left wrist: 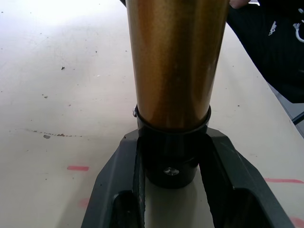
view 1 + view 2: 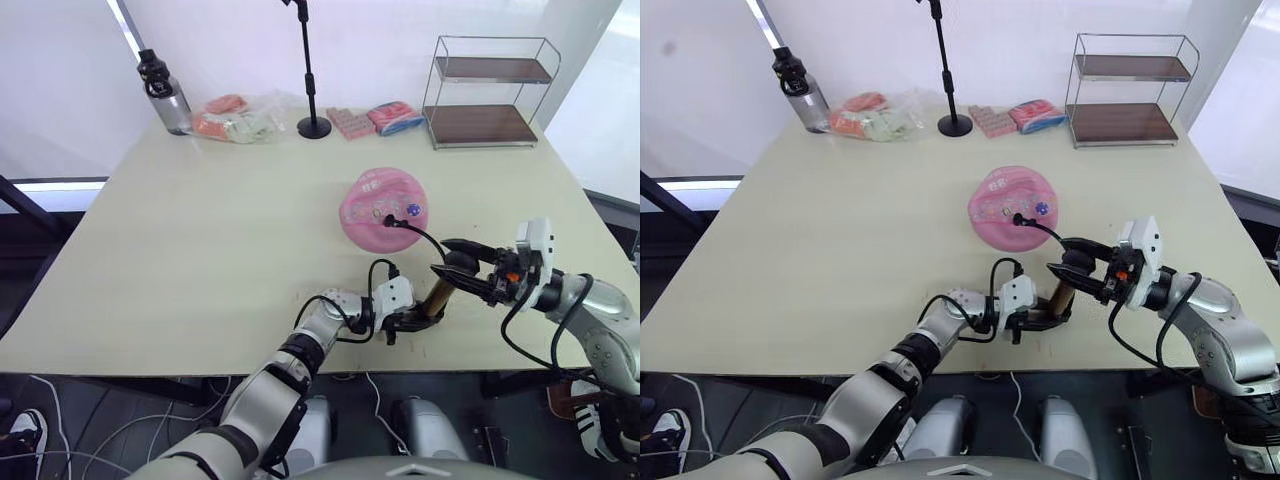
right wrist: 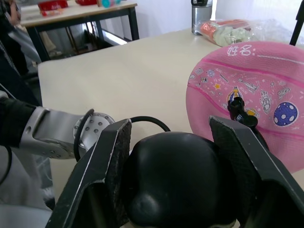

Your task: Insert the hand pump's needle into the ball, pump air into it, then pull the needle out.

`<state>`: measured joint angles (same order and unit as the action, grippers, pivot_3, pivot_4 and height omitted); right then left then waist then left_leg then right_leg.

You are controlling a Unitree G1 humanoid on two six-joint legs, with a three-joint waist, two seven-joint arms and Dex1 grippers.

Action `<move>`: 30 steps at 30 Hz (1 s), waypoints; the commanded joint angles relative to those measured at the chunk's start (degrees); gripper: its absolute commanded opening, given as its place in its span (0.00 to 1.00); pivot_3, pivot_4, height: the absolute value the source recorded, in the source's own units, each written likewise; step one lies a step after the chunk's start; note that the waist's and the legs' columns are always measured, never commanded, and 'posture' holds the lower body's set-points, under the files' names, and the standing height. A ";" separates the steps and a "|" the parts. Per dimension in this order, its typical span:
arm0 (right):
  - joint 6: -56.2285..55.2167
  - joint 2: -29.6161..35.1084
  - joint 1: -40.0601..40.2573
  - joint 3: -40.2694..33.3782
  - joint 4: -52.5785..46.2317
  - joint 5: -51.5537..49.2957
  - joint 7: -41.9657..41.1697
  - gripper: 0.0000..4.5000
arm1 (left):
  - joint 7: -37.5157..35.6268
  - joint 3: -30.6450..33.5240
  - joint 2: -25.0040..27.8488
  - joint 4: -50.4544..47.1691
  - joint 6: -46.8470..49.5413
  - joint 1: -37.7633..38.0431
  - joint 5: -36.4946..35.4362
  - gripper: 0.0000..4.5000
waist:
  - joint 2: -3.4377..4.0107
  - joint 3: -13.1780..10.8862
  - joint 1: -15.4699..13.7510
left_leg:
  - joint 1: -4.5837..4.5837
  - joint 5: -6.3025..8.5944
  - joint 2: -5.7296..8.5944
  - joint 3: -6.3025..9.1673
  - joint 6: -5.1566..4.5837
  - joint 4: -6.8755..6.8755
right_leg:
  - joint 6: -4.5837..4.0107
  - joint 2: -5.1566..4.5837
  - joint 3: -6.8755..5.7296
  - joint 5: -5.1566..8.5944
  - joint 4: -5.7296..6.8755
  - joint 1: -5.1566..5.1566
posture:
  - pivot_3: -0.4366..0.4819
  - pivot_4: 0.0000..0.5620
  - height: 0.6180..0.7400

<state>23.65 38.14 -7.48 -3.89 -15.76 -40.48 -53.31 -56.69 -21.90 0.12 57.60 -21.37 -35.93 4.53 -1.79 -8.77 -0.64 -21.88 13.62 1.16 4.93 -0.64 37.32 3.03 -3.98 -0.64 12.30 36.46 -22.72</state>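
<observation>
ball (image 2: pixel 384 207): pink, partly flat, resting on counter (image 2: pixel 200 250) right of centre, ahead of both arms; black fitting sits at valve hole in right wrist view, so needle (image 3: pixel 241 115) looks already seated, metal pin itself not visible.
hose (image 2: pixel 420 235): thin black, arcs from ball valve back toward pump; slack, not pulled tight, so little strain on the fitting.
hand pump (image 2: pixel 437 297): bronze-gold barrel near front edge of counter, between the two arms, tilted up from left pincer toward right pincer.
left pincer (image 2: pixel 405 322): clamped on black end cap at lower end of barrel, low against counter; judged to anchor the base so barrel stays put during strokes.
right pincer (image 2: pixel 463 275): fingers closed round the rounded black handle at pump's upper end, one finger on each side in right wrist view; placed to drive the handle in and out along barrel axis.
stage: judged as pumping phase, insertion done, pull-out not yet done.
next move needs: stroke in line with barrel, base held firm.
risk: sideways push could drag hose and tip needle out of valve, or slide ball.
background: bottle (image 2: pixel 164 92), black stand pole (image 2: pixel 308 75), wire rack (image 2: pixel 490 92), packets (image 2: pixel 238 117) at far edge, well apart from work.
</observation>
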 commanded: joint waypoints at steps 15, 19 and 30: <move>20.44 15.66 -15.23 -19.75 -4.66 -24.04 0.24 0.47 | -0.69 -0.05 1.29 1.39 1.47 1.15 2.20 0.24 | 0.77 -0.49 -0.14 | -0.88 0.00 0.27 -0.08 -0.03 -0.03 | 0.21 -0.08 -0.23 -0.15 -0.33 -0.57 | 0.48 0.27 1.00; 22.65 16.91 -18.11 -20.46 -3.91 -26.55 1.31 0.47 | -0.81 -0.17 1.46 1.37 1.40 1.31 2.31 0.24 | 0.76 -0.50 -0.13 | -0.88 0.00 0.26 -0.05 -0.03 -0.03 | 0.21 -0.06 -0.26 -0.15 -0.33 -0.57 | 0.48 0.27 1.00; 17.27 15.47 -7.35 -9.33 -5.67 -11.51 -1.06 0.47 | -0.77 -0.06 1.66 1.77 1.46 1.25 2.32 0.24 | 0.48 -0.29 -0.03 | -0.78 0.00 0.24 -0.05 -0.04 -0.05 | 0.21 -0.03 -0.29 -0.15 -0.36 -0.49 | 0.48 0.27 1.00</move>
<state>41.14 54.05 -17.24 -17.52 -21.95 -57.66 -54.76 -57.69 -21.34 0.02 56.87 -21.72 -35.93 4.49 -1.31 -9.06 -0.67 -22.62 13.62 1.39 4.88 -0.68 37.28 3.24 -4.01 -0.92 12.15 36.10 -23.18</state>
